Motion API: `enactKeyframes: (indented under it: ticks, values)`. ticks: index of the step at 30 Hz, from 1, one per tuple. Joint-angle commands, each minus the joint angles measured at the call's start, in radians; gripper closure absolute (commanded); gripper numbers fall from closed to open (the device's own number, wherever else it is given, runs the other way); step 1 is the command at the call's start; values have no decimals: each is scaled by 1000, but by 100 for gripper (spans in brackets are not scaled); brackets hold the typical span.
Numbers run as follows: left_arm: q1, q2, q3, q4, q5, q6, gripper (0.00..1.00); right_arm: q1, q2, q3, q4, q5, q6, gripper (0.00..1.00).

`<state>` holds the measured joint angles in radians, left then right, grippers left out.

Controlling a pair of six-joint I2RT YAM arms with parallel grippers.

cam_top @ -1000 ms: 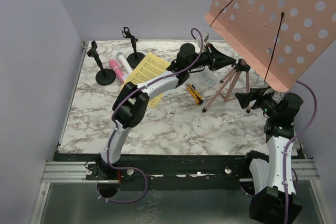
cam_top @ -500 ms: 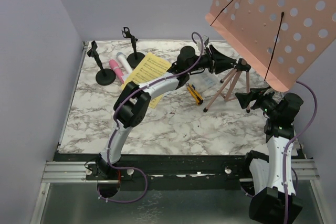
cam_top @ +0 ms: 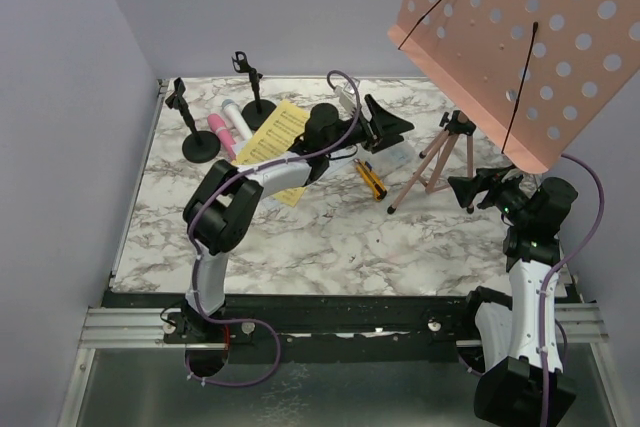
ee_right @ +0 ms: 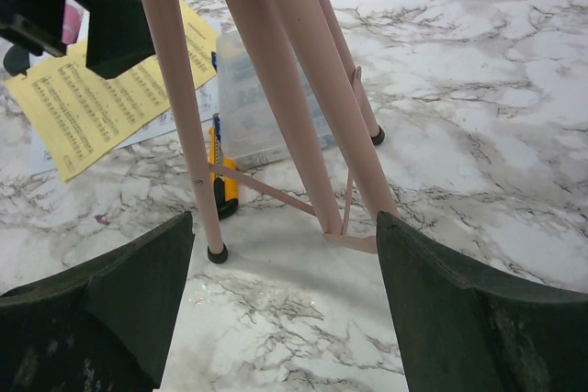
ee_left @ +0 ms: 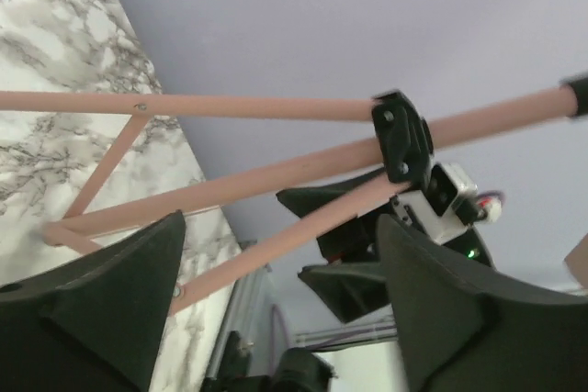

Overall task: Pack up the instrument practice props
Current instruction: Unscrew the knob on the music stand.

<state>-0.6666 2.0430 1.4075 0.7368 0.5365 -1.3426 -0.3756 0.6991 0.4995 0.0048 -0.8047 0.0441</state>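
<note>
Pink perforated music rack stands on its tripod legs, far right of tabletop; desk panel tilted, two black wire arms across it. Left tool just left of the legs, jaws wide apart, empty. Right tool just right of them, jaws wide apart, empty. Yellow sheet-music page lies further left; printed staves, no readable words.

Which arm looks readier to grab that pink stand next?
Likely right: the right hand, open, sits close to the pink stand, legs just beyond its fingertips. The left hand is farther off.
</note>
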Motion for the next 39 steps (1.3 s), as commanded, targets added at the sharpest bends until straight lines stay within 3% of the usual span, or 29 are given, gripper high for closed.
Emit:
enactKeyframes:
  ticks: [1,7,16,23,32,35,39]
  values:
    - [-4,-160,-151,163,-71,350,4,-10,-3,5,3,-9,-1,16]
    - [17,-166,-288,499,23,424,1,-11,2,5,3,-16,-2,16]
    - [17,-219,-376,514,116,884,1,-14,4,4,2,-26,-9,16]
    - [2,-261,-389,370,83,1124,1,-14,4,1,6,-30,-8,16]
    - [-82,-310,-325,23,-40,1627,1,-16,5,0,8,-34,-9,16]
    - [-107,-313,-322,3,-70,1761,1,-17,5,-1,8,-35,-9,16]
    - [-118,-310,-299,1,-100,1819,1,-18,6,-1,8,-36,-8,16]
